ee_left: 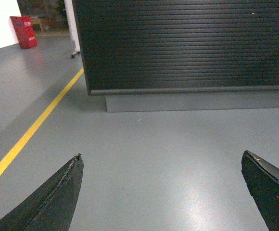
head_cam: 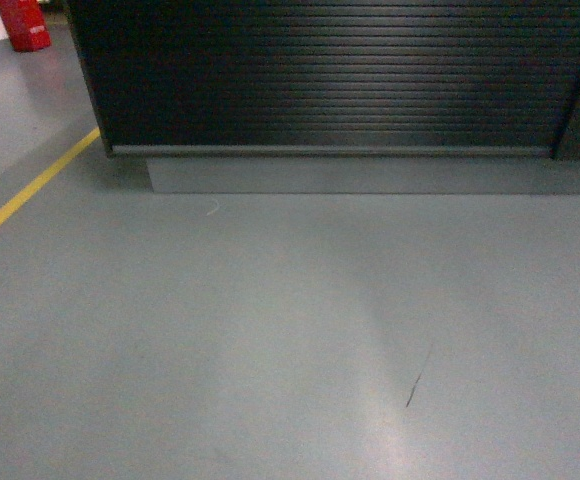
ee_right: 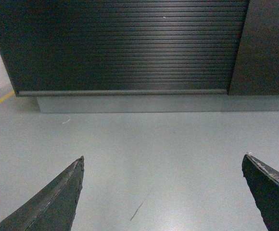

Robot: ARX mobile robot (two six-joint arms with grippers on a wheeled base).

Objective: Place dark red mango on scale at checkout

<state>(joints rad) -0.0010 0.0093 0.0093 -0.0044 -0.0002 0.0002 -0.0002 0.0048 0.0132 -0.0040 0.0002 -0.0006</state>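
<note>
Checkout (head_cam: 330, 75): black, horizontally ribbed front panel filling the upper part of all three views, set on a grey plinth (head_cam: 370, 175); only the front shows, the top surface lies above the frame edge in every view. Mango and scale: in none of the views, so their place cannot be told. Plain dark panel (ee_right: 269, 48): adjoins the ribbed front on its right side, flush with it. Floor (head_cam: 270, 330): smooth grey, glossy, with a pale glare patch toward the lower middle of the head view. Yellow line (head_cam: 30, 190): painted on the floor, running diagonally at the left, ending near the checkout's left corner. Red crate (head_cam: 22, 25): stands on the floor at far upper left, well apart from the checkout, beyond the line. Dark scuff (head_cam: 417, 380): short thin mark on the floor, lower right of centre. Small pale scrap (head_cam: 212, 207): lies on the floor just before the plinth. Left tool (ee_left: 161, 161): level and low over the floor, facing the checkout front, fingers (ee_left: 57, 197) spread wide, nothing between them. Right tool (ee_right: 163, 161): same pose, facing the ribbed panel, fingers (ee_right: 57, 199) spread wide, holding nothing. Neither arm shows in the head view.
</note>
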